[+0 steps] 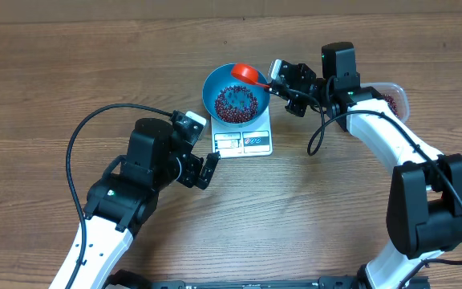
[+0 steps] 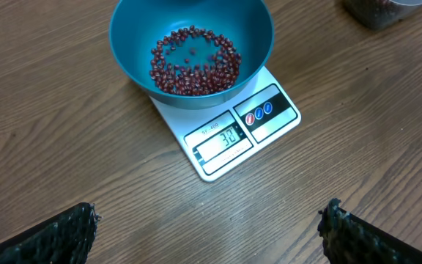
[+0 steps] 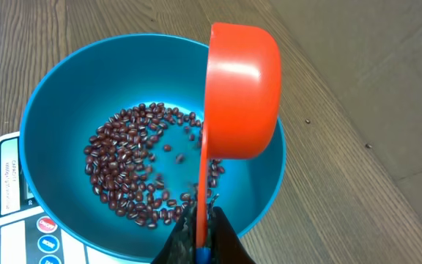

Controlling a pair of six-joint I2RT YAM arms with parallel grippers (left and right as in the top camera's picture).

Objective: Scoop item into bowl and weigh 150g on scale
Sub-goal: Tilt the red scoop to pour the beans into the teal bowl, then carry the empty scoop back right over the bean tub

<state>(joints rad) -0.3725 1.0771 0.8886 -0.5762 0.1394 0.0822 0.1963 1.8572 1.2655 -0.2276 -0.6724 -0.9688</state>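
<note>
Overhead, maroon beans [image 1: 235, 103] pool in the blue bowl [image 1: 209, 90]; right tool [image 1: 276, 79] pinches the red scoop [image 1: 246, 73], left tool [image 1: 208, 170] gapes empty.

Arms: white links, black joint housings.
Left arm [image 1: 95, 245] and right arm [image 1: 383, 132] match. Loose black cable [image 1: 70, 152] runs behind the left pincer [image 1: 201, 150]; its fingers [image 2: 57, 238] are black, rough-textured. Green dot [image 1: 112, 193] farther back.

The clear tub [image 1: 401, 98] is mostly hidden overhead, and the left wrist view's top edge crops it
</note>
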